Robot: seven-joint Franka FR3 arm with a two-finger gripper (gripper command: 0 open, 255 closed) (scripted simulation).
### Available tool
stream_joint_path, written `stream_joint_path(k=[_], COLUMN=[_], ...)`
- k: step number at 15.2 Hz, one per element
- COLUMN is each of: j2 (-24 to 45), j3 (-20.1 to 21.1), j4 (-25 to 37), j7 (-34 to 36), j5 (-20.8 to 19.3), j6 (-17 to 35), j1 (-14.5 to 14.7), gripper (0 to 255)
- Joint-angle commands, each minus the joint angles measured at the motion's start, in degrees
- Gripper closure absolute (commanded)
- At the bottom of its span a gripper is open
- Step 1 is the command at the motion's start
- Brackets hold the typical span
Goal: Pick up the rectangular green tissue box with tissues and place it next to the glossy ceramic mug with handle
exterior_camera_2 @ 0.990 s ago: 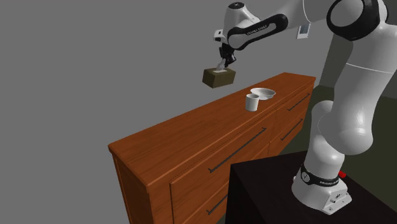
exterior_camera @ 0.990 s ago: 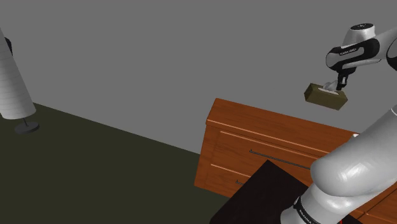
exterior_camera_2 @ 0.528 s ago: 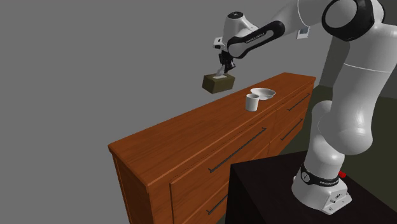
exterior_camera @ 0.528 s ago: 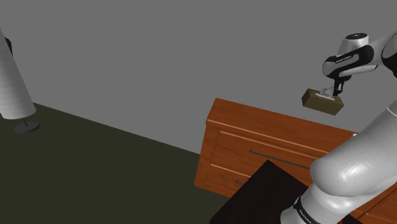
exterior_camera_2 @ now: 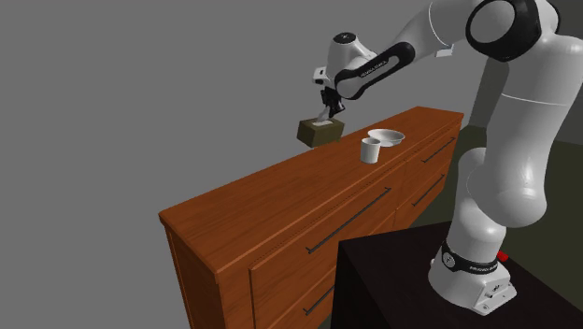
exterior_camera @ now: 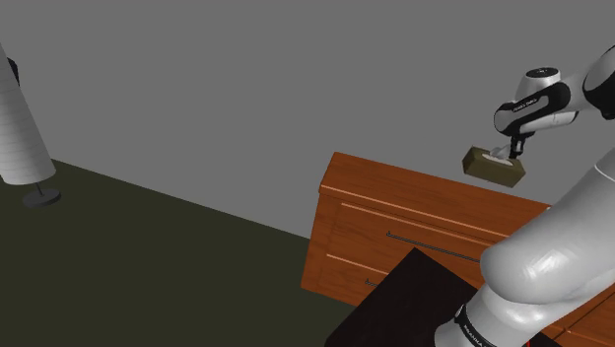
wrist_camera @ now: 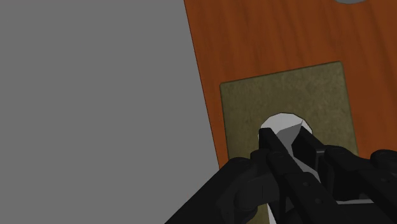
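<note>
We see a plain grey wall (exterior_camera: 246, 89) behind everything and a dark floor (exterior_camera: 128, 256) beneath. Against the wall stands a long reddish-brown wooden dresser (exterior_camera_2: 280, 215) with slim dark drawer handles. The white arm (exterior_camera_2: 509, 121) rises from its black stand (exterior_camera_2: 411, 290) in front of the dresser and bends over the dresser's top towards the wall. Far off at the shoulder view's left, a tall white lamp (exterior_camera: 20, 118) leans on a dark round foot. The tissue box (exterior_camera_2: 318, 133), a drab olive green (duller than the task's wording suggests), hangs in the air over the far, wall-side strip of the dresser's top, apart from the wood as far as we can judge. It lies to the second exterior view's left of the other things, near them but not touching. A shallow white bowl (exterior_camera_2: 386, 137) sits on the dresser's top, and just beside it, on the nearer side, stands the white mug (exterior_camera_2: 369, 150). From the wrist we look down on the box's top, where the black fingers (wrist_camera: 270, 143) are clenched on the white tissue (wrist_camera: 284, 126) sticking out of it, so the jaws carry the box by that tuft.
</note>
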Motion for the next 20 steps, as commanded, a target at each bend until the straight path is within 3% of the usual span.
stream_joint_path(k=[1,20], j2=[0.81,10.80], j3=[-0.25,-1.55], j4=[-0.82,-7.15], j7=[0.41,4.98], j5=[-0.06,-0.31], j6=[1.57,16.53], j1=[-0.16,-1.86], gripper=[255,255])
